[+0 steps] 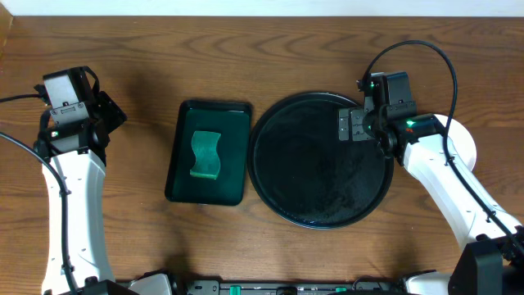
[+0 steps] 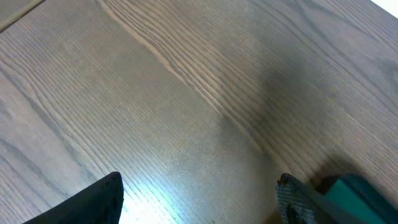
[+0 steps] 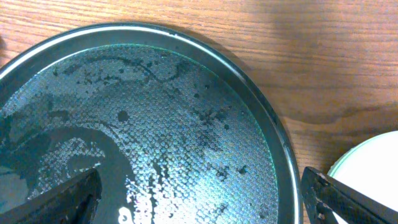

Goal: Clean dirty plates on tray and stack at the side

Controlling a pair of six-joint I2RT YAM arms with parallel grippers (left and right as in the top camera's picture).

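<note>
The round black tray (image 1: 311, 180) lies at centre right with no plate on it; its wet, speckled floor and rim (image 3: 273, 143) fill the right wrist view. My right gripper (image 1: 354, 124) hangs open over the tray's upper right part, fingers wide with nothing between them (image 3: 200, 186). Just outside the rim, on the wood, the pale curved edge of a plate (image 3: 373, 165) shows beside my right finger. In the overhead view a plate is partly hidden by my right arm. My left gripper (image 1: 110, 115) stands open over bare wood at the far left, empty (image 2: 199, 186).
A small rectangular dark tray (image 1: 176, 164) holding a green sponge (image 1: 205, 154) sits between the left arm and the round tray. The table's far edge runs along the top.
</note>
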